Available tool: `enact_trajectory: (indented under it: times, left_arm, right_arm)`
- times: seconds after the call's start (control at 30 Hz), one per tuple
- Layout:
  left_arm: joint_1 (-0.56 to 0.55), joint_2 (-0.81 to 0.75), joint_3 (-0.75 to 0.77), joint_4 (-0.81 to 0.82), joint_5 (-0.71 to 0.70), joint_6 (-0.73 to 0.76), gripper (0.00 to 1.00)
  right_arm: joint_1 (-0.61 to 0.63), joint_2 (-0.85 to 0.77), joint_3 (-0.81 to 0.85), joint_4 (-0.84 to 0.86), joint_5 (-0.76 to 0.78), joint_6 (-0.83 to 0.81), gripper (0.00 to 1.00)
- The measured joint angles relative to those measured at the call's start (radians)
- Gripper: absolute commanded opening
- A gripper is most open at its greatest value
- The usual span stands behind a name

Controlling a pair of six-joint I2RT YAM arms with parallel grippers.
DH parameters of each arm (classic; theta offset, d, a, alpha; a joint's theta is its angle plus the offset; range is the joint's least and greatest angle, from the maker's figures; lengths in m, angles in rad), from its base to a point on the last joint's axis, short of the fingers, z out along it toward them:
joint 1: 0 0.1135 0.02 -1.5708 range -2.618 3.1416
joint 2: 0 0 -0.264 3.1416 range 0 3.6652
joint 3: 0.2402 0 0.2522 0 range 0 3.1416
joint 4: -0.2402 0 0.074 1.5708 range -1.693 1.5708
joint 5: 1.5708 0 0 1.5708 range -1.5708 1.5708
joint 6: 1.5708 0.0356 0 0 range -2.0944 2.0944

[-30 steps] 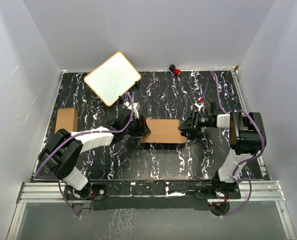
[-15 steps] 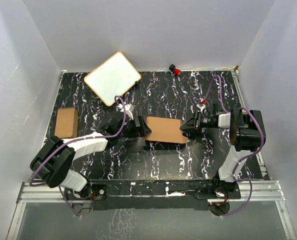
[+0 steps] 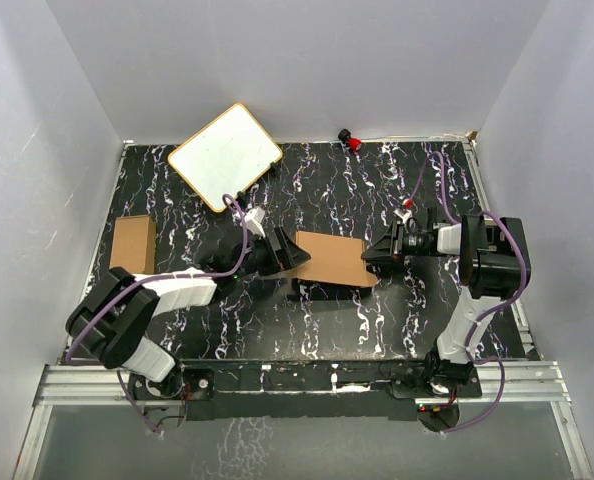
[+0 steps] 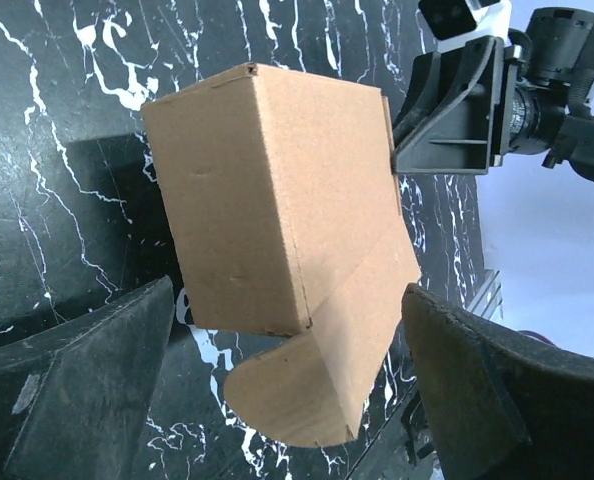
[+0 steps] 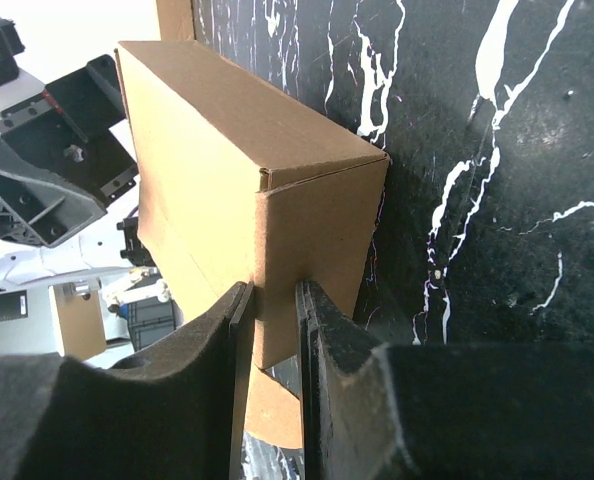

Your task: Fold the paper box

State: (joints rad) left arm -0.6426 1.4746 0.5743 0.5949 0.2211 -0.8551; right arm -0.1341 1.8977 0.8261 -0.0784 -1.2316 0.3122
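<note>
The paper box (image 3: 329, 260) sits near the middle of the table (image 3: 377, 320), folded into an oblong carton lying crosswise between the two arms. A rounded flap hangs loose at one end. The right claw (image 3: 370, 257) is clamped on the edge of the box's right end panel, its fingers (image 5: 212, 380) pressed together on the cardboard. The left claw (image 3: 289, 253) stands wide apart at the box's left end, one finger on each side, and neither appears to touch it.

Nothing else lies close to the box. A second small brown carton (image 3: 133, 245) lies flat near the table's left edge, right beside the left arm. A white board with a tan rim (image 3: 225, 156) lies tilted at the far left corner, partly leaning against the far wall. A small red and black object (image 3: 351, 138) sits at the far edge. Purple cables (image 3: 245, 215) loop along both arms.

The table top is black with white marbled veins, and the box casts a dark shadow on its near side. Plain pale grey walls close it in on the left, right and far sides, and a metal rail (image 3: 307, 378) carrying the arm bases runs along the near edge.
</note>
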Motion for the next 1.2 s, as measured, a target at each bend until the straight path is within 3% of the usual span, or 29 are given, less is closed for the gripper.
enact_trajectory:
  times: [0.53,0.93,1.2]
  left_arm:
    - [0.000,0.140,0.004,0.080,0.007,-0.169,0.88]
    - [0.000,0.187,0.001,0.204,-0.001,-0.327,0.64]
    - [-0.006,0.200,0.001,0.224,-0.006,-0.380,0.49]
  right_arm:
    - [-0.005,0.019,0.023,-0.047,-0.017,-0.035,0.25]
    - [-0.006,0.020,0.029,-0.061,-0.017,-0.052,0.26]
    - [-0.006,0.022,0.036,-0.080,-0.013,-0.076,0.34]
